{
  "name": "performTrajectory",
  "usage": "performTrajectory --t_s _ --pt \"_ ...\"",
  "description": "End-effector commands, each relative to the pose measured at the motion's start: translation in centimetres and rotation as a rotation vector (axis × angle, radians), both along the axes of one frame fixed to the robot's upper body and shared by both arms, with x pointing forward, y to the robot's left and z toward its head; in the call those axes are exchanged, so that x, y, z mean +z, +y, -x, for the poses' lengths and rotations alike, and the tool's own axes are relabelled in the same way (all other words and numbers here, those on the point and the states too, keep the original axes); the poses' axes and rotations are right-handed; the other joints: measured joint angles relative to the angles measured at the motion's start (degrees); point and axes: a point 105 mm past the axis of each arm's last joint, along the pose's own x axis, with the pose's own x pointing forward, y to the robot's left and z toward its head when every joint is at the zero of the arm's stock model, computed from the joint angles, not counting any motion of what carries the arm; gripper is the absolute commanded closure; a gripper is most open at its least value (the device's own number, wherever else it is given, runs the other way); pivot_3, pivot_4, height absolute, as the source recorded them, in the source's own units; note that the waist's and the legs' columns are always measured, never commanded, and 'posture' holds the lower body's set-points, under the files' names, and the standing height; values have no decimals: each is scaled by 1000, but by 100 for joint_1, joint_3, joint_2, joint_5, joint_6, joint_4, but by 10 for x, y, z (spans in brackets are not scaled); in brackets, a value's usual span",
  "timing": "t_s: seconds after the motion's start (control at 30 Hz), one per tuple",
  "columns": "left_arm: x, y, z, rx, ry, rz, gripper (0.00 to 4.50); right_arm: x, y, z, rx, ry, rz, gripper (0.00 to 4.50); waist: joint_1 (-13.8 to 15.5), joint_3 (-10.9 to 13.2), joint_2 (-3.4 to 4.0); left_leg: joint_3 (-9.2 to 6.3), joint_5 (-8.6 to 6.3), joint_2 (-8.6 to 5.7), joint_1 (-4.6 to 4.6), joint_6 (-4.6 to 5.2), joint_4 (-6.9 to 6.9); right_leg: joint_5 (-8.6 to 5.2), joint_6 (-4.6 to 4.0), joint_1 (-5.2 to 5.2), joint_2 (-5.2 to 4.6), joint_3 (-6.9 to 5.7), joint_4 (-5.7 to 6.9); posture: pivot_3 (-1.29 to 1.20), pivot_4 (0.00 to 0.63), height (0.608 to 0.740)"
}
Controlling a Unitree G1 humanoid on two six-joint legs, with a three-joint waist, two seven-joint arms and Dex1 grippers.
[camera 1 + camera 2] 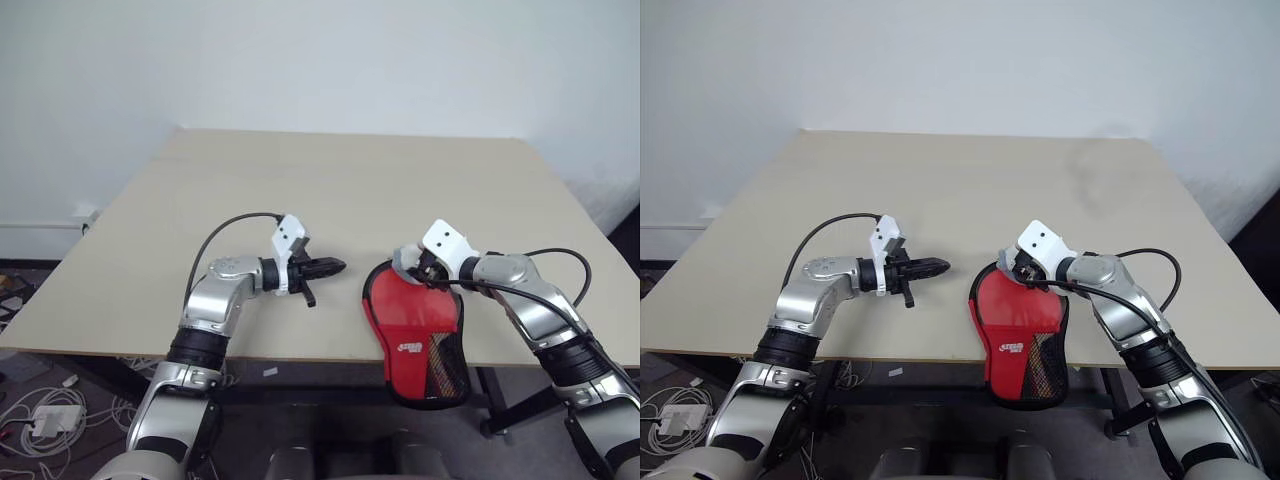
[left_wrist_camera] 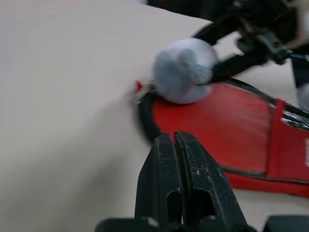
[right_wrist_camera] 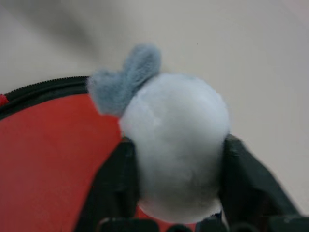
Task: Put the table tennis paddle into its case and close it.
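Right wrist view: pompom [image 3: 176,150] hides part of case [image 3: 53,159].

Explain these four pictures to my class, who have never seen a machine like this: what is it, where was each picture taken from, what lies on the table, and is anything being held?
This is a humanoid robot with two arms, each ending in a gripper of two black fingers. The two wide pictures come from cameras in its head, looking down over its arms at a beige table. The two close-ups come from a camera on each wrist, looking along that gripper's fingers.

On the table's near edge lies a red paddle case with black trim and a mesh pocket, partly overhanging. The left gripper is shut and empty, pointing toward the case. The right gripper is at the round end of the case, its fingers closed on a fluffy pale-blue pom-pom, probably the zip pull. The paddle itself is not visible.
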Motion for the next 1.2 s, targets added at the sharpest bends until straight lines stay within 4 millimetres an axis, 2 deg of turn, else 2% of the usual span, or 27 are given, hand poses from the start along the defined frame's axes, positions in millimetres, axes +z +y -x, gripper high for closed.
performTrajectory --t_s 0.03,0.1,0.27,0.5,0.67,0.87,1.0,1.2 --pt "24 -19 4 -91 -97 10 4500 26 4 -8 59 -79 14 3638 0 0 1 0 0 0 0 0 0 0 0 0 0 0 0 0 0 740" --pt "25 -31 10 -137 -106 15 4500 32 5 -12 88 -84 26 4102 0 1 1 0 0 0 0 0 0 0 0 -1 0 1 0 0 0 740" --pt "19 -71 22 -255 -130 12 4500 53 19 -29 205 -82 26 4102 0 0 4 2 0 -3 -1 1 3 0 0 0 0 1 2 0 0 740" --pt "10 -108 13 -243 -148 34 4500 51 32 -34 324 -22 10 4102 -1 -1 6 6 1 -2 1 2 3 1 0 0 4 2 2 0 0 740" --pt "5 -114 11 -250 -171 15 4500 49 39 -32 358 20 -34 4102 -5 -2 10 7 1 0 0 2 3 1 0 -3 3 3 4 0 0 740" --pt "-16 -109 13 -262 -161 -52 4500 46 38 -38 336 41 -45 4102 -18 -3 16 8 1 1 0 2 3 1 0 -4 3 2 6 0 0 740" --pt "-30 -105 13 -257 -143 -89 4500 46 33 -47 291 33 -40 4102 -21 -2 19 10 1 0 0 2 3 1 0 -4 2 2 7 0 0 740" --pt "-39 -102 13 -252 -134 -109 4500 45 17 -64 197 -2 8 4102 -20 -2 25 13 1 1 -1 2 3 2 -1 -7 2 4 9 0 0 740"
